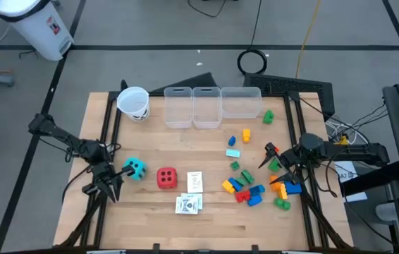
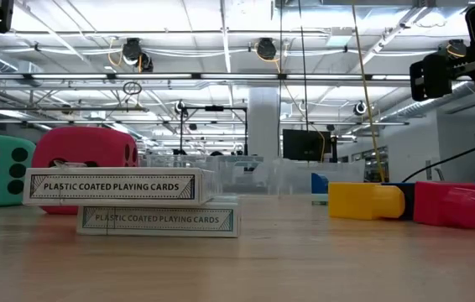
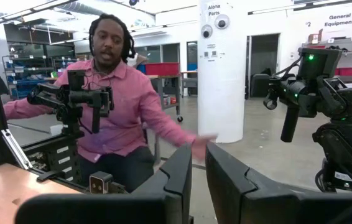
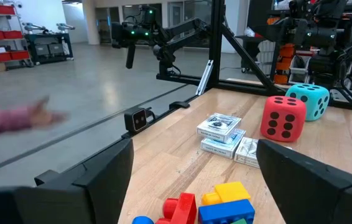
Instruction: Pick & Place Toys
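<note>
Both arms wait at the table's sides. The left gripper (image 1: 113,189), fingers nearly together and empty, sits just beside the teal die (image 1: 134,168); the right gripper (image 1: 271,156), fingers wide apart, hovers over the scattered bricks (image 1: 245,189). Risk: a descent into this crowded cluster may scatter neighbouring bricks; the person (image 3: 117,93) beyond the table could be reached.

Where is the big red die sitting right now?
From above, the red die sits left of the table's centre, between the teal die and the three white card packs.
</note>
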Action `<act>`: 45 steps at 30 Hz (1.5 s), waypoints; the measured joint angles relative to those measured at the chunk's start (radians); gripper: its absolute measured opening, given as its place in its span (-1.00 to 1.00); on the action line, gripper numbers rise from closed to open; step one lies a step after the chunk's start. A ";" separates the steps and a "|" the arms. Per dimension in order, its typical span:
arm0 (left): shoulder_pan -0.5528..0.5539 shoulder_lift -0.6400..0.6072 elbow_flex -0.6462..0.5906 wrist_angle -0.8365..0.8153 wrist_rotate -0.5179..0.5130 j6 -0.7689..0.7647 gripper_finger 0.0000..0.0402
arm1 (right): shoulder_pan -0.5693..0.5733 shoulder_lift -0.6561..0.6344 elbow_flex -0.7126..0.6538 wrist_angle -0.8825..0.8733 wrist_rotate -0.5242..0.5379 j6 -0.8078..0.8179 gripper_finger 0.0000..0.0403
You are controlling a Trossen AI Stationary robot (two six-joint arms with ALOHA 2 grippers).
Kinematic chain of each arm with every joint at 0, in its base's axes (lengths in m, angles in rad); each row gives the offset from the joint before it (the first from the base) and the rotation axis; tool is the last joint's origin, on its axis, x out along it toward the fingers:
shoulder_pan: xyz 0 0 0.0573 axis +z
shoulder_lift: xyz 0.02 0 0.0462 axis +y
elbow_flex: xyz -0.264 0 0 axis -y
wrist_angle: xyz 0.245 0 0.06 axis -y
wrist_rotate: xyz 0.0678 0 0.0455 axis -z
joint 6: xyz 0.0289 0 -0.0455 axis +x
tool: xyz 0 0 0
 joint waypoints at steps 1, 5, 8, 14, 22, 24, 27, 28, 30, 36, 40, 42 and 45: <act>0.000 0.000 0.000 0.000 0.000 0.000 -0.75 | 0.000 0.000 0.000 0.000 0.000 0.000 0.56; 0.000 0.000 0.000 0.000 0.000 0.000 -0.75 | 0.000 0.000 0.000 0.000 0.000 0.000 0.56; 0.000 0.000 0.000 0.000 0.000 0.000 -0.75 | 0.000 0.000 0.000 0.000 0.000 0.000 0.56; 0.000 0.000 0.000 0.000 0.000 0.000 -0.75 | 0.000 0.000 0.000 0.000 0.000 0.000 0.56; 0.000 0.000 0.000 0.000 0.000 0.000 -0.75 | 0.000 0.000 0.000 0.000 0.000 0.000 0.57; 0.000 0.000 0.000 0.000 0.000 0.000 -0.75 | 0.000 0.000 0.000 0.000 0.000 0.000 0.56; 0.000 0.000 0.000 0.000 0.000 0.000 -0.75 | 0.000 0.000 0.000 0.000 0.000 0.000 0.56; 0.000 0.000 0.000 0.000 0.000 0.000 -0.75 | 0.000 0.000 0.000 0.000 0.000 0.000 0.56; 0.000 0.000 0.000 0.000 0.000 0.000 -0.75 | 0.000 0.000 0.000 0.000 0.000 0.000 0.56; 0.000 0.000 0.000 0.000 0.000 0.000 -0.75 | 0.000 0.000 0.000 0.000 0.000 0.000 0.56; 0.001 0.000 0.000 0.008 -0.024 0.071 -0.75 | 0.000 0.000 0.000 0.000 0.000 0.000 0.56; 0.000 0.000 0.000 0.035 -0.094 0.154 -0.75 | 0.000 0.000 0.000 0.000 0.000 0.000 0.56; 0.000 0.000 0.000 0.062 -0.206 0.198 -0.75 | 0.000 0.000 0.000 0.000 0.000 0.000 0.56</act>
